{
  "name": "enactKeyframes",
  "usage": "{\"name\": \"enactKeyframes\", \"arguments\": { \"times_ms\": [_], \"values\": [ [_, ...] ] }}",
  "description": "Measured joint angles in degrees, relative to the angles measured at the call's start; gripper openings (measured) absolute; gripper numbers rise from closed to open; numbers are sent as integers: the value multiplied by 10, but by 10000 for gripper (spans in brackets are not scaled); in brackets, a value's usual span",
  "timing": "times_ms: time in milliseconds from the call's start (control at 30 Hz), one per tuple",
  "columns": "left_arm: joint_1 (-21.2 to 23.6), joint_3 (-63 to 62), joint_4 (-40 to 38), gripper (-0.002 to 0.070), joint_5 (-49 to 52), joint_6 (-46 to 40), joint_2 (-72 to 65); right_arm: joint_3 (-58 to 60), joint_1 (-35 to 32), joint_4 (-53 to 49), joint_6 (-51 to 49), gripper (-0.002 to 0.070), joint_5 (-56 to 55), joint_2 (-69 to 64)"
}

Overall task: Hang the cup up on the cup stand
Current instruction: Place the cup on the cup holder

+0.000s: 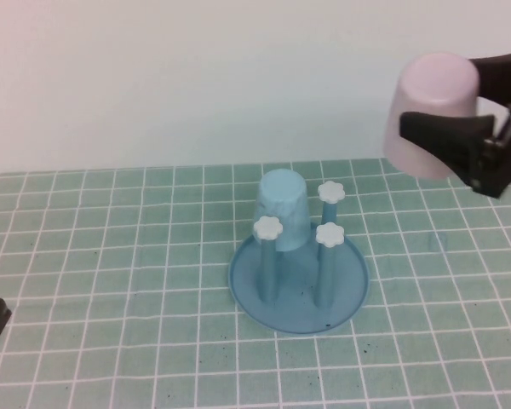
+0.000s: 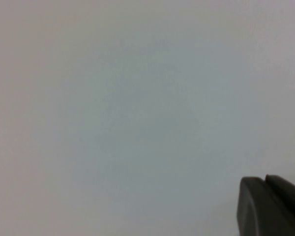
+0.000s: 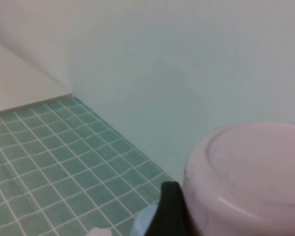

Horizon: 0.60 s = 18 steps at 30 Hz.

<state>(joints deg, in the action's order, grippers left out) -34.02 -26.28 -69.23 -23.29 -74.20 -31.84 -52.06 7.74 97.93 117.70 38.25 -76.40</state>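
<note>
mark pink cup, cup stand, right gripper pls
pink cup [image 1: 430, 111], high view, its side wall, held upside down.
cup stand [image 1: 294, 298], high view, bare part of the blue base.
right gripper [image 1: 447, 98], high view, midway between fingertips, open around the pink cup, above the table's right side.

right gripper [image 1: 460, 128] cut off, cup [image 1: 432, 115] mouth hidden

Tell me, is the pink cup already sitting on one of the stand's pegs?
No, the pink cup is held upside down in the right gripper, up in the air to the right of the cup stand.
</note>
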Motion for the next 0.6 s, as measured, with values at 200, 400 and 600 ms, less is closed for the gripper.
{"name": "enactKeyframes", "arguments": {
  "times_ms": [200,400,600],
  "values": [
    [0,0,-33,-1,-1,0,0,-68,0,-1,36,596,26,-116],
    [0,0,-51,-1,-1,0,0,-104,0,-2,92,596,40,-187],
    [3,0,-57,-1,4,0,27,-128,4,-3,109,595,66,-237]
  ]
}}
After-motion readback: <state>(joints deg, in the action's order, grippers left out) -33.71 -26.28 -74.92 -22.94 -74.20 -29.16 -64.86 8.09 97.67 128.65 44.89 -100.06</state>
